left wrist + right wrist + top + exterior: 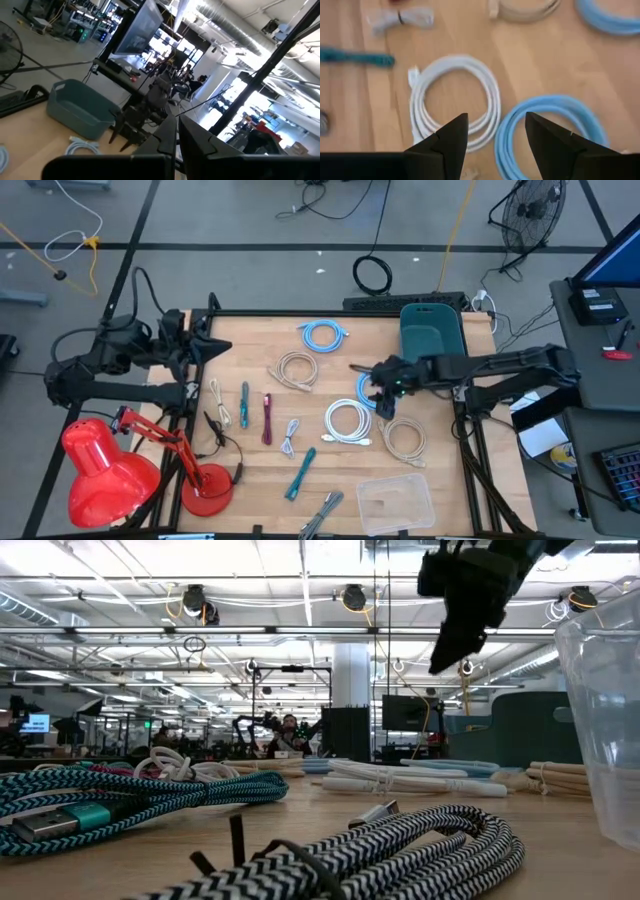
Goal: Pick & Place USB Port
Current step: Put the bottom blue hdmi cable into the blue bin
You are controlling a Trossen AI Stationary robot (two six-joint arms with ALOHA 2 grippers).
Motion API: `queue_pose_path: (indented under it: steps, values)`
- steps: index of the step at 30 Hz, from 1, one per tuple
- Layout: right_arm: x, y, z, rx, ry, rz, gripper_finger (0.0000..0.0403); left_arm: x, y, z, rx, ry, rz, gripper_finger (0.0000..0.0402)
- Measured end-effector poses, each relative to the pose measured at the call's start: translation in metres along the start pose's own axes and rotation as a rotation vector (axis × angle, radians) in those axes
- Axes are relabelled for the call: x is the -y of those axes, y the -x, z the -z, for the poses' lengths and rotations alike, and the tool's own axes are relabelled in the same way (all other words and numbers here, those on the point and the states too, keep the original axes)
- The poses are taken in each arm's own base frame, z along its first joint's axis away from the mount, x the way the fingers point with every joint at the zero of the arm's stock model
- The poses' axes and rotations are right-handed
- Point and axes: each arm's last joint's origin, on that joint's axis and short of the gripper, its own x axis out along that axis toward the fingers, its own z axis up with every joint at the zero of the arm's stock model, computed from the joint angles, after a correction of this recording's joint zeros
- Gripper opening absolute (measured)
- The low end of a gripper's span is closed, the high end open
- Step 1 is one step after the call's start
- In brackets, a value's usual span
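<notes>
Hovering over the middle-right of the table (260,340), the right gripper (378,392) hangs above a light blue coil (555,127) that lies partly under the arm, just beside a white coil (347,423). Its fingers (451,137) stand apart with nothing between them; in the wrist view the white coil (452,102) and the blue coil lie flat on the wood below the tips. In the low view this gripper (462,625) hangs clear above the table, touching no cable.

Far left, the left gripper (212,348) waits at the table's far-left edge, fingers closed together on nothing.

Cables are spread across the wood: a second blue coil (324,334) at the far middle, a beige coil (295,370) near it, another beige coil (404,438) to the right of the white one, a red cable (267,420), teal cables (300,473) and a small white cable (291,436) toward the near left. Which of these is the USB cable meant, I cannot tell.

A teal bin (432,330) sits at the far right, a clear tub (396,502) at the near right edge, and a red lamp (105,470) at the near left.
</notes>
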Motion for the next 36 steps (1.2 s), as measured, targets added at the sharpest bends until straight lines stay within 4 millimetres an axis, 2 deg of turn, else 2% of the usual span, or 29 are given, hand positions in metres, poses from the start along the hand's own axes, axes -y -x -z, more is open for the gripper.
queue_pose_path:
  steps: [5, 10, 19, 27, 36]
  values:
    - [-0.002, -0.029, 0.005, -0.099, 0.018, 0.025, 0.0192, 0.0, 0.0, 0.001, -0.006, 0.001, -0.005, 0.0021]
    - [-0.003, -0.054, 0.004, -0.114, 0.021, 0.04, 0.0192, -0.001, 0.0, 0.001, -0.009, 0.005, -0.007, 0.0021]
    - [0.007, -0.086, 0.013, -0.226, 0.0, 0.09, 0.0192, 0.0, 0.0, 0.001, -0.011, 0.012, -0.003, 0.0021]
    - [0.019, -0.093, 0.011, -0.207, -0.11, 0.191, 0.0192, 0.002, 0.0, 0.002, -0.023, 0.01, 0.014, 0.0021]
    - [0.023, -0.094, 0.006, -0.156, -0.241, 0.193, 0.0192, 0.002, 0.0, 0.003, -0.024, 0.006, 0.016, 0.0021]
